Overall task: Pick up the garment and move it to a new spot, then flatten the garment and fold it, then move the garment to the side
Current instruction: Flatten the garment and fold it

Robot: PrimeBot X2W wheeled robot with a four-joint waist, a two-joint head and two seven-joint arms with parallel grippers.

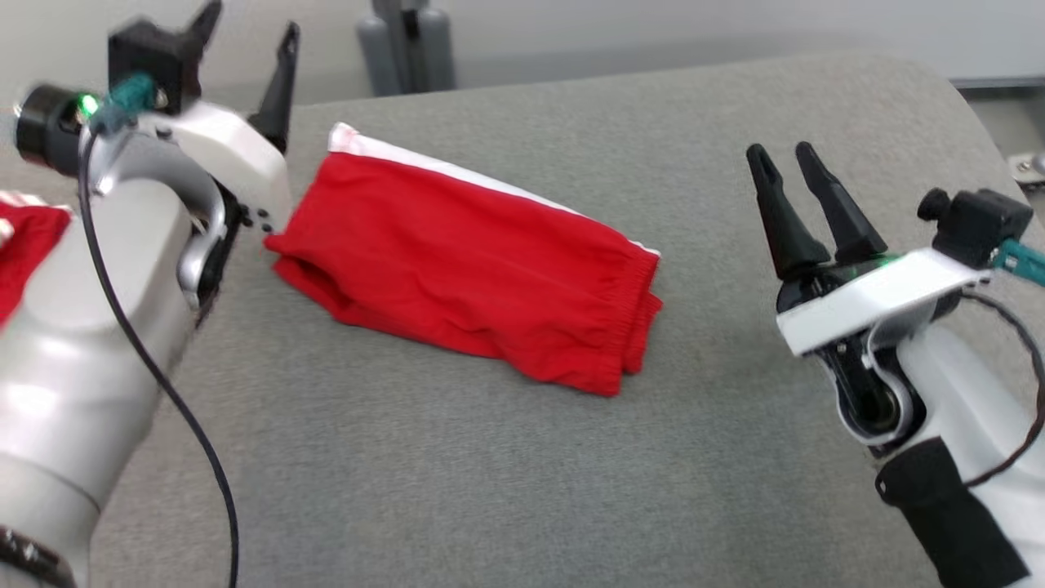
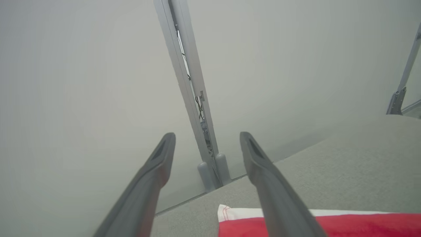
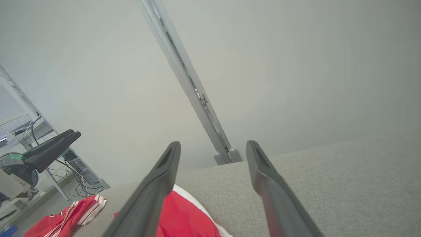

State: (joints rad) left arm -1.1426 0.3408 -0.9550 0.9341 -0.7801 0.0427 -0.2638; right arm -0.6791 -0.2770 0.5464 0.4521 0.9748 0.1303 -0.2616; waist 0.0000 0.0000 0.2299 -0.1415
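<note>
Both left fingers and right fingers gape beside the folded garment.

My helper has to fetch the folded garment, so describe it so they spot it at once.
Look at the grey table. In its middle lies the garment, red, folded into a neat block, with a white stripe along its far edge. The other red garment lies rumpled at the left end.

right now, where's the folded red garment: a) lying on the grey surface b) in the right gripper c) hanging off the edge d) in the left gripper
a: the garment lies on the surface, with the left gripper and right gripper both open and holding nothing.
</note>
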